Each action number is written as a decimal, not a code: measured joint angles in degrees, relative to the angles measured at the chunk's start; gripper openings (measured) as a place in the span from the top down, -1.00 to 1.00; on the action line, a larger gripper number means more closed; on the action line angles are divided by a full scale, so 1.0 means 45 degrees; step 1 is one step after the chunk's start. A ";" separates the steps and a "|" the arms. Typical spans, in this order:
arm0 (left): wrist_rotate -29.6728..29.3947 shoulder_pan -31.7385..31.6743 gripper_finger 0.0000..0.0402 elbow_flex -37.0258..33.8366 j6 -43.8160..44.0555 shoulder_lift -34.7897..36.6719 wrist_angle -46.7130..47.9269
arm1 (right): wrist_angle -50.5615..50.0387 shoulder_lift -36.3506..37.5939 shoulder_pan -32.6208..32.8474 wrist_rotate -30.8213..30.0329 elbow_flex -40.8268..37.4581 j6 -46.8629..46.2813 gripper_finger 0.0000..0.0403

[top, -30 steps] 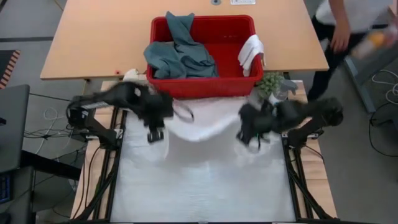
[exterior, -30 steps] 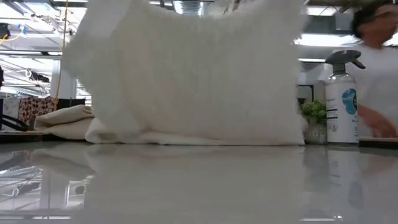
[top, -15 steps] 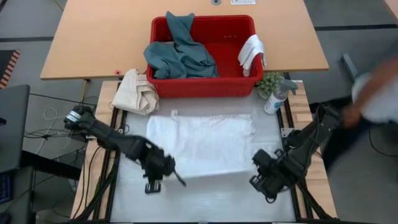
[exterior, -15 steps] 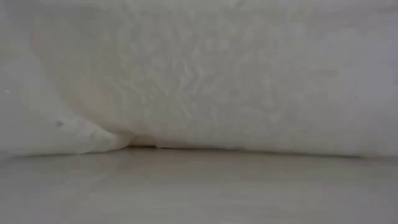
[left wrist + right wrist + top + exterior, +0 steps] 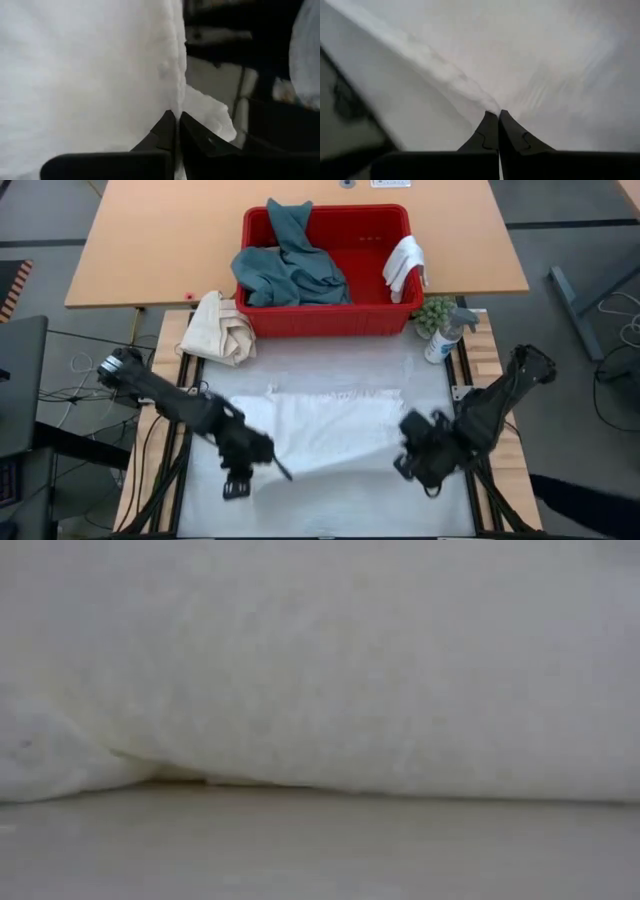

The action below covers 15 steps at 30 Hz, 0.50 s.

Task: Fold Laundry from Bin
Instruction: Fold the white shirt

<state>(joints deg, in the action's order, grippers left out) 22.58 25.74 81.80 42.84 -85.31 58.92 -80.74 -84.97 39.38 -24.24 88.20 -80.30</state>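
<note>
The white textured towel (image 5: pixel 330 425) is held up by its near edge over the white mat, between my two grippers; its far edge (image 5: pixel 335 392) rests on the mat. My left gripper (image 5: pixel 262 460) is shut on its near left corner and my right gripper (image 5: pixel 408 458) on its near right corner. In the low view the towel (image 5: pixel 320 670) fills the picture, its lower part on the table. The red bin (image 5: pixel 300 320) stands at the far side, holding a teal-green garment (image 5: pixel 288 265) and a small white cloth (image 5: pixel 403 262) draped over its right rim. My left gripper pinches the towel's edge (image 5: pixel 175 102) between its two fingertips (image 5: pixel 165 127), slanting down from the table's left. The cloth runs away from the fingers, raised well off the table at the hold. My right gripper pinches the towel's edge (image 5: pixel 487 102) between its fingertips (image 5: pixel 507 127), slanting down from the right. The corner is lifted well up; the cloth slants down to the mat.
A cream canvas bundle (image 5: pixel 222 325) lies left of the bin. A spray bottle (image 5: pixel 445 335) and a small green plant (image 5: pixel 432 310) stand right of it. Bare mat lies between the towel and the bin.
Both grippers have gone down and toward the table's near edge, still shut on the towel. The towel, which hung up between them beside the bin, now slants from the raised grippers down to the mat and has been drawn toward the near edge.
</note>
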 joint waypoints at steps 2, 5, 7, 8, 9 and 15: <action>-0.1454 -0.0794 1.00 0.1397 -0.0680 0.0237 0.1199 | -0.1124 0.0000 -0.0819 -0.1360 0.1284 0.1675 0.92; -0.4849 -0.2147 1.00 0.4011 -0.2442 0.0400 0.3727 | -0.2193 0.0005 -0.2463 -0.3435 0.3193 0.4843 0.92; -0.7620 -0.3085 1.00 0.6067 -0.3756 0.0407 0.4854 | -0.1921 0.0272 -0.3673 -0.4729 0.4261 0.7690 0.92; -0.9071 -0.3563 1.00 0.7004 -0.4584 0.0414 0.5014 | -0.1765 0.0316 -0.4329 -0.5473 0.4927 0.8880 0.92; -1.0490 -0.4050 1.00 0.7954 -0.5462 0.0422 0.4929 | -0.1663 0.0346 -0.5079 -0.6341 0.5583 1.0065 0.92; -1.4760 -0.7369 1.00 1.1856 -1.3102 0.0449 0.0322 | 0.2026 0.0310 -0.9227 -1.0715 0.9267 1.8810 0.92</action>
<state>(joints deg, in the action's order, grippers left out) -43.84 -7.42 135.15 -16.12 -83.29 60.37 -71.62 -83.57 -2.15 -72.46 129.91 4.34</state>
